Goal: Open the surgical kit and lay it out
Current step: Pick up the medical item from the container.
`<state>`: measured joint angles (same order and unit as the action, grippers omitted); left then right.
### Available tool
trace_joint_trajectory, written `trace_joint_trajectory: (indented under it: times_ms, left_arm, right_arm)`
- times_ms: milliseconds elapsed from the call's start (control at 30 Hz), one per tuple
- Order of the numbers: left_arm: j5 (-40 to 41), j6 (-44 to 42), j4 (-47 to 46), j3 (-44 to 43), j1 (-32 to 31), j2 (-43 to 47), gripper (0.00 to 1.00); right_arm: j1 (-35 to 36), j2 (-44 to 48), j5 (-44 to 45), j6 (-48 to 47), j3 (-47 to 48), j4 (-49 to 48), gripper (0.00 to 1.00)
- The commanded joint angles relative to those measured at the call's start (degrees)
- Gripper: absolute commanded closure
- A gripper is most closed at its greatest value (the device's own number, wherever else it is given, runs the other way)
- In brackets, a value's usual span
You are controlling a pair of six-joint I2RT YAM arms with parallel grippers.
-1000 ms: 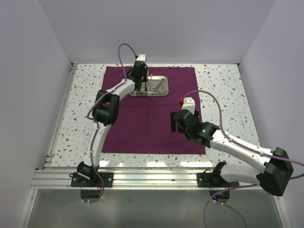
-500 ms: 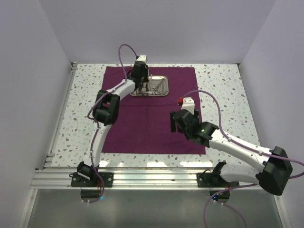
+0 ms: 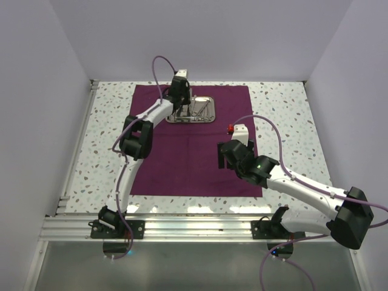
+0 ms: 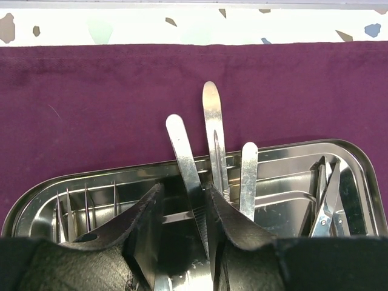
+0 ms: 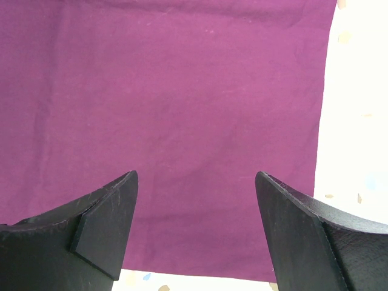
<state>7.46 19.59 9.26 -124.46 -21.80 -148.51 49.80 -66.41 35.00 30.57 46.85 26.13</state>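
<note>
The dark purple cloth lies spread flat on the speckled table. The steel tray sits on its far part and holds the silver instruments. My left gripper is down in the tray. In the left wrist view its jaws stand partly open around a flat tweezers blade, which rests against the right finger with a gap on the left. More tweezers, scissors and slim probes lie in the tray. My right gripper is wide open and empty above the cloth's right near part.
An aluminium rail runs along the near table edge by the arm bases. Walls close in the left, far and right sides. The cloth's right edge and bare table show beside my right gripper.
The left gripper has shifted slightly to the right over the tray. The right arm has barely moved.
</note>
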Motion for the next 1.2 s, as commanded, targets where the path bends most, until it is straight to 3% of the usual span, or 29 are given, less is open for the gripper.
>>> trace_joint_trajectory:
  times_ms: [0,200,367,467,600,833,1167]
  left_arm:
    - [1.2,1.1,8.8,-0.7,0.3,-0.6,0.63]
    - [2.8,0.2,9.6,1.9,0.4,0.8,0.64]
    - [2.6,-0.1,9.7,2.6,0.4,0.8,0.73]
    - [2.2,-0.3,9.6,2.2,0.4,0.0,0.80]
    - [1.7,-0.2,9.5,1.5,0.4,-0.6,1.00]
    - [2.2,-1.9,6.8,1.2,0.4,3.5,1.00]
    - [5.2,-4.2,7.9,2.5,0.3,16.7,1.00]
  right_arm:
    - [-0.1,-0.2,1.1,-0.1,0.5,-1.0,0.18]
    - [-0.1,-0.2,0.8,0.0,0.5,-1.0,0.18]
    - [-0.1,0.3,0.7,0.1,0.2,-1.0,0.18]
    - [-0.1,0.3,0.7,0.0,0.3,-1.0,0.18]
    - [-0.1,0.3,0.8,0.0,0.3,-1.0,0.18]
    - [-0.1,-0.1,0.8,0.0,0.4,-0.9,0.19]
    - [-0.1,1.5,1.6,0.6,0.2,-0.4,0.19]
